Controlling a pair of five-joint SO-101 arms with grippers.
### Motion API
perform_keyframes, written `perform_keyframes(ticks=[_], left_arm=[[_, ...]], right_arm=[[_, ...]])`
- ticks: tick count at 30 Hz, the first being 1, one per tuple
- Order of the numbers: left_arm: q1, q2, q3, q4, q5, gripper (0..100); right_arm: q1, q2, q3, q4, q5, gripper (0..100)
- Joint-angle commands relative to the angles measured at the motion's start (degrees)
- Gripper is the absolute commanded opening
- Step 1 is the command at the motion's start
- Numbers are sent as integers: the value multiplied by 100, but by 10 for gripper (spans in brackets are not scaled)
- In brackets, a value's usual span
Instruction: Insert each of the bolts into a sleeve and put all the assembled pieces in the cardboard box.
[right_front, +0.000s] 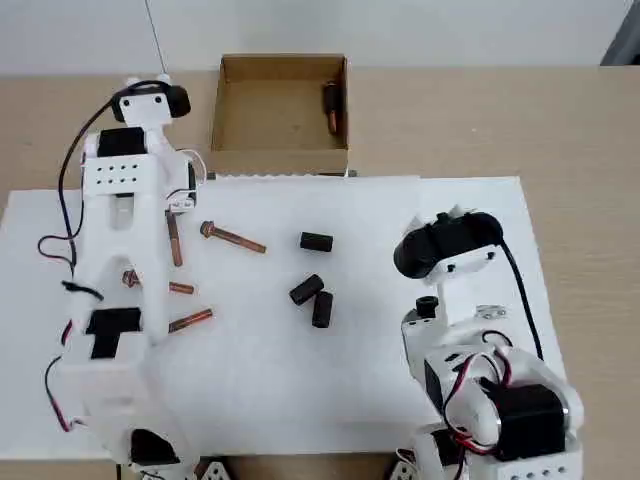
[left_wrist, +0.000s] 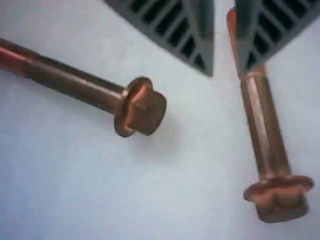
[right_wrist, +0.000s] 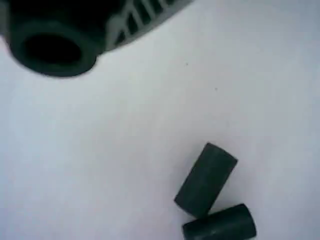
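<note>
From above, the cardboard box (right_front: 228, 110) sits on the table (right_front: 580, 130), with its near wall touching the white sheet (right_front: 300, 400). Against one of the box's side walls lies an assembled piece (right_front: 332, 108), a bolt inside a sleeve. Loose bolts (right_front: 232, 238) lie scattered on the sheet, in front of the box corner farthest from that piece. Three loose sleeves (right_front: 316, 241) lie in front of the box's other corner, farther out. Two of them are just beside each other. The left pincer (right_front: 183, 200) hangs over the bolts, near the box. The right pincer (right_front: 428, 312) is well away from the box and beyond the sleeves.

From the left wrist, the pincer's jaws stand a little apart with nothing gripped between them. The shaft end of one bolt (left_wrist: 265, 145) runs under one fingertip (left_wrist: 250, 45). I cannot tell whether they touch. A second bolt (left_wrist: 100, 97) lies near it, apart.

From the right wrist, the pincer is closed on a black sleeve (right_wrist: 52, 47), whose open end shows. Two of the loose sleeves lie below on the sheet, touching.
</note>
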Motion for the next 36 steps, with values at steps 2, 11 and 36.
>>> perform_keyframes(ticks=[2, 11, 36], left_arm=[[-35, 308, -611, 26, 18, 73], [-325, 879, -778, -18, 18, 76], [-466, 2022, -1525, -273, 141, 5]], right_arm=[[22, -40, -18, -127, 9, 3], [22, -22, -18, -224, 255, 3], [13, 4, -9, -488, 492, 3]])
